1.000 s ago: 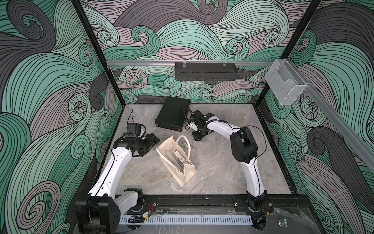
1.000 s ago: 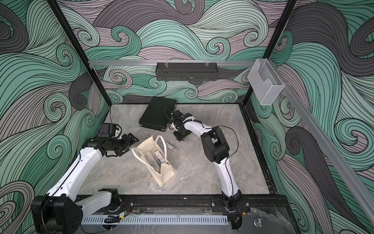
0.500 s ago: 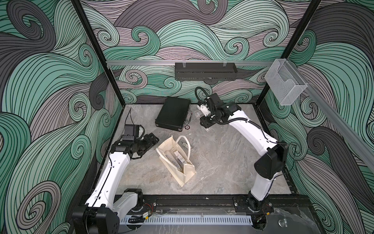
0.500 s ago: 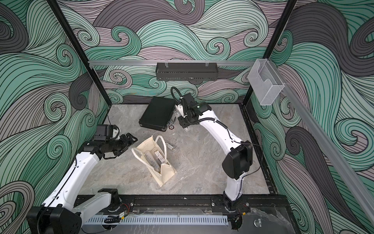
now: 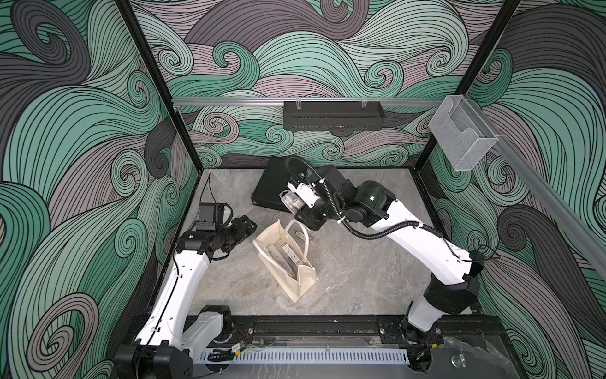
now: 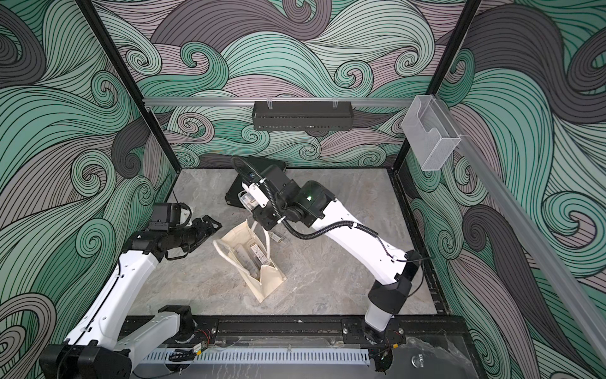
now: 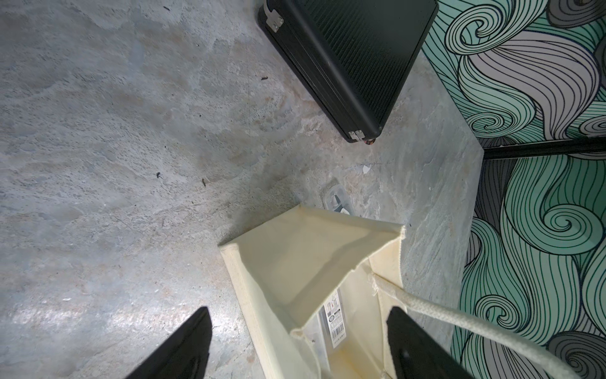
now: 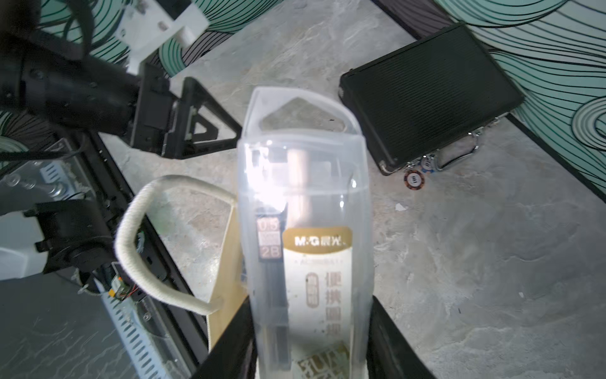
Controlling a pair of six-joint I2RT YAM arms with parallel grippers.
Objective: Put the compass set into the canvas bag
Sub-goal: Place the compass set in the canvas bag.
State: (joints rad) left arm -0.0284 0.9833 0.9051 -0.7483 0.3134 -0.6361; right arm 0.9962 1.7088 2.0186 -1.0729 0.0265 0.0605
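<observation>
Top views, entries running left to right.

1. Left claw [image 5: 243,227] [image 6: 210,223]: hanging over the counter [image 5: 360,272] just left of the bag. Its jaws are standing wide apart and gripping nothing. In the left wrist view its black fingers [image 7: 183,347] are framing the bag's open mouth.

2. Black briefcase [image 5: 269,190] [image 7: 354,59]: lying flat and shut at the far side of the counter, near the back wall. In the right wrist view a poker chip [image 8: 414,180] is lying just beside its handle end.

3. Canvas bag [image 5: 303,280] [image 6: 265,282]: standing upright mid-counter with its mouth gaping. A clear labelled case [image 5: 283,259] [image 7: 331,325] is lying inside. A small clear packet [image 5: 297,233] is lying on the counter just beside the bag's far end.

4. Compass set [image 5: 290,201] [image 6: 247,200] [image 8: 305,246]: a clear plastic case with a gold label, being held in the air by the bag's far end and not inside the bag.

5. Right claw [image 5: 296,207] [image 8: 311,354]: clamping closed on the compass set, one finger pressing each side of the case.
</observation>
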